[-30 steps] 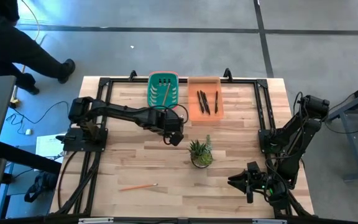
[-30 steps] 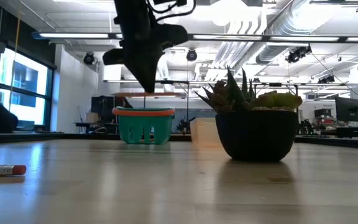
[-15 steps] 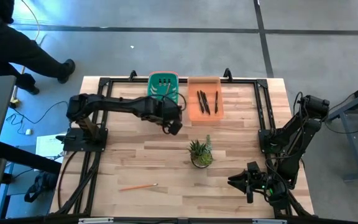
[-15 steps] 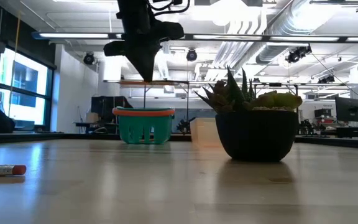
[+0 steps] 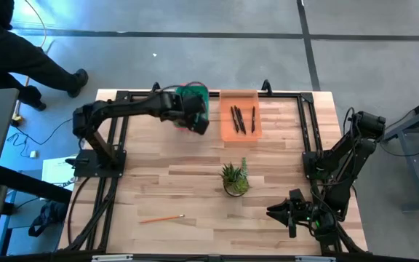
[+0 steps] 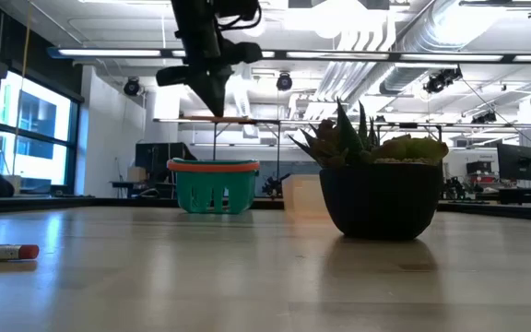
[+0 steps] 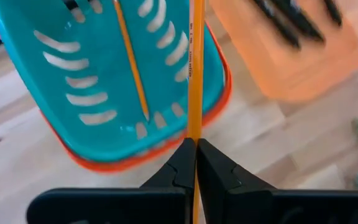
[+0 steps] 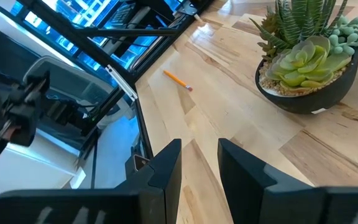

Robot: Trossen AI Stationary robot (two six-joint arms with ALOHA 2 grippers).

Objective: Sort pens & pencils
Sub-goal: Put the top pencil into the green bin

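Observation:
My left gripper [image 5: 199, 124] hangs over the near rim of the teal basket [image 5: 194, 91], shut on an orange-tan pencil [image 7: 195, 68]. A second pencil [image 7: 131, 62] lies inside the basket [image 7: 98, 93]. Black pens [image 5: 237, 118] lie in the orange tray [image 5: 239, 96] right of the basket. A third pencil [image 5: 162, 217] lies flat on the table near the front left; it also shows in the low view [image 6: 3, 251]. My right gripper [image 8: 199, 163] is open and empty at the table's near right corner [image 5: 288, 212]. My left gripper pinches the pencil's shaft [image 7: 195, 134] between its two fingertips, partway along its length. The fingers point down from above in the low view [image 6: 216, 103]. The pencil [image 6: 238, 119] hangs level, lifted clear, above the basket's rim [image 6: 212, 167].
A potted succulent [image 5: 234, 177] in a dark bowl stands at the table's middle, right of centre. A black frame rail [image 5: 308, 124] runs around the table's edges. A person's leg [image 5: 42, 65] shows on the floor beyond the far left corner.
My left gripper has gone toward the table's far edge and a little left, from beside the plant to over the teal basket, carrying the pencil. The pencil has stayed level and clear of the table. The gripper has stayed shut.

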